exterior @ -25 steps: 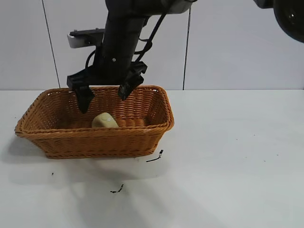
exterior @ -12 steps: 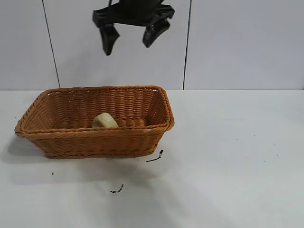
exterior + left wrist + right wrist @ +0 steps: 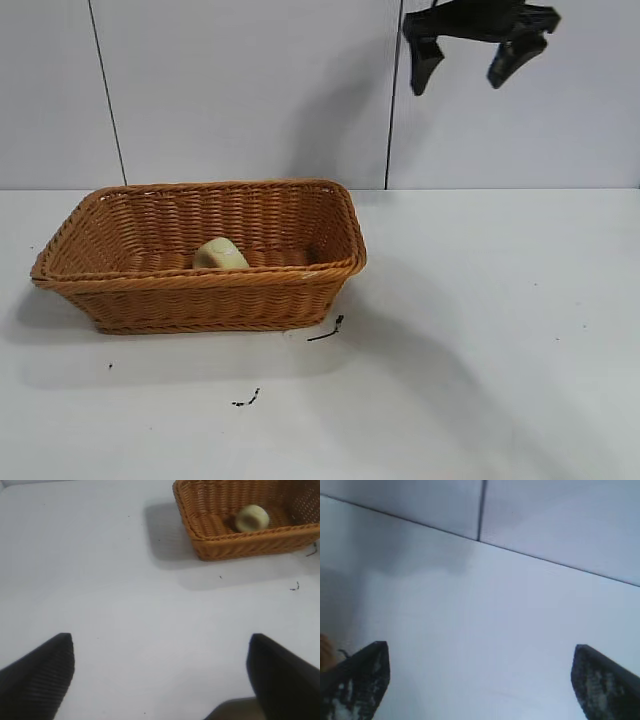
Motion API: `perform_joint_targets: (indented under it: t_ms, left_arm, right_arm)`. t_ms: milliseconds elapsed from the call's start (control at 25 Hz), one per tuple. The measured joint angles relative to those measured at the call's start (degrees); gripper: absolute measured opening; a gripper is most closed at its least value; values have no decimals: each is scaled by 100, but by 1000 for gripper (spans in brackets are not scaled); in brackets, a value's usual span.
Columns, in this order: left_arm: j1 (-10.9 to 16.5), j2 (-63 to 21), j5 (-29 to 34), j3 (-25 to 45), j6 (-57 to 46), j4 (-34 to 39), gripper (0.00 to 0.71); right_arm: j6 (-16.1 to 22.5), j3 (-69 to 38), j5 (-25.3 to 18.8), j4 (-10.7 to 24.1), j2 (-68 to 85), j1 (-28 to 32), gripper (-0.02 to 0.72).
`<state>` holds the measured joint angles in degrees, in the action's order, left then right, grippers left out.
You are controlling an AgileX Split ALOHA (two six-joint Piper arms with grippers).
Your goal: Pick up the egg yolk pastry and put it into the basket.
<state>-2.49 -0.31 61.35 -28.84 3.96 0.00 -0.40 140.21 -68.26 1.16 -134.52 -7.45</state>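
1. Egg yolk pastry (image 3: 220,254) lies on the floor of the basket (image 3: 300,275), toward its middle, in the same spot as a second ago; nothing touches it.
2. The right gripper (image 3: 470,55), which hung low over the basket a second ago, has risen and swung across to the upper right of the exterior view, high above the table (image 3: 480,340) and well apart from the basket.
3. Its jaws are spread wide and carry nothing; the right wrist view shows only bare table and wall between the two fingertips (image 3: 362,677).
4. The left gripper (image 3: 160,675) is likewise wide open and empty, parked well away, looking across the table at the basket and pastry.
5. Judging from this, the drop is done and the arm is withdrawing: the task looks complete, with only the return to rest remaining.
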Motion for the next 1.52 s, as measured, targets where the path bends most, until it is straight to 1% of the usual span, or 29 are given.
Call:
perform_joint_targets:
  t_ms: [160, 280, 400, 600, 720, 880, 1000, 1200, 1400, 1520]
  left_arm:
    - [0, 0, 0, 0, 0, 0, 695]
    - [0, 0, 0, 0, 0, 0, 695]
    - [0, 0, 0, 0, 0, 0, 695]
    - [0, 0, 0, 0, 0, 0, 695]
    - [0, 0, 0, 0, 0, 0, 695]
    - [0, 0, 0, 0, 0, 0, 695]
    - [0, 0, 0, 0, 0, 0, 695]
    - [0, 0, 0, 0, 0, 0, 695]
    - [0, 0, 0, 0, 0, 0, 695]
    - [0, 0, 0, 0, 0, 0, 695]
  right_arm:
    - [0, -93, -29, 0, 183, 355, 681]
    - [-5, -304, -120, 37, 338, 481, 681]
    - [-10, -613, -123, 119, 500, 494, 681]
    - [40, -1262, -125, 109, 1107, 494, 681]
    - [40, -1756, -125, 44, 1740, 494, 681]
    - [40, -2747, -125, -116, 2701, 494, 680]
    - [40, -3647, -125, -170, 3575, 494, 680]
    - [40, -5302, -121, -200, 5081, 494, 680]
    - [40, -7043, -127, -471, 6863, 494, 680]
    - [40, -7951, -134, -513, 7888, 494, 680]
